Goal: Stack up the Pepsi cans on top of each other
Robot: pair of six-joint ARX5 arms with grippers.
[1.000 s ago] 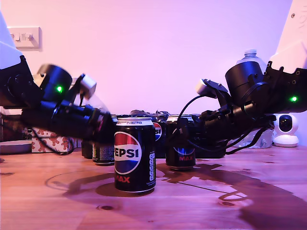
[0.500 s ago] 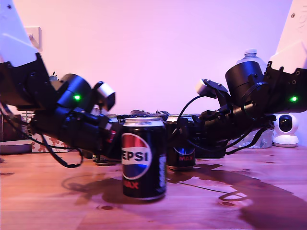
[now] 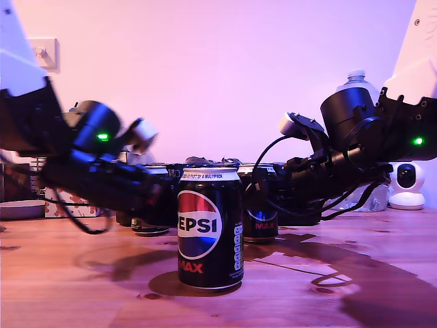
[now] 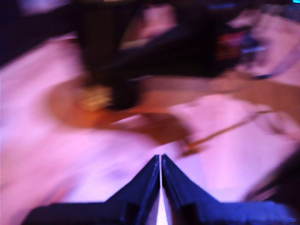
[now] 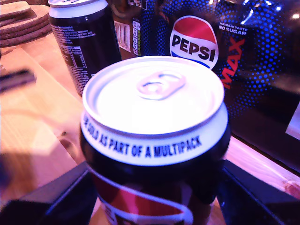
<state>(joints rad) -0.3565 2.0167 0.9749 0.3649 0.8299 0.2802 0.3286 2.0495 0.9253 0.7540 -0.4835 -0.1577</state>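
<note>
**Item: stacking of Pepsi cans, progress record**

- Front can (image 3: 209, 229): upright on the table (image 3: 355, 301), nearest the exterior view's camera, alone. Nothing rests on its lid.
- Second can (image 5: 152, 122): upright on the table, behind the front can and towards the exterior view's right. It is not lifted.
- Third can (image 5: 84, 37): upright further back, beside the multipack (image 5: 211, 56). In the exterior view it is largely hidden behind the blurred arm.
- First pincer (image 4: 160, 157): tips pressed together, holding nothing, over bare table. Its view is smeared by motion.
- Second pincer (image 5: 154, 187): one finger lies against each side of the second can. This is read as pinching it high on the body.

**Status:** no can stands on another, so no tier is built. By judgement, the work is at the first pick-up.

**Remaining:** raise the second can, seat it on a chosen base can, then add the last can on top.
</note>
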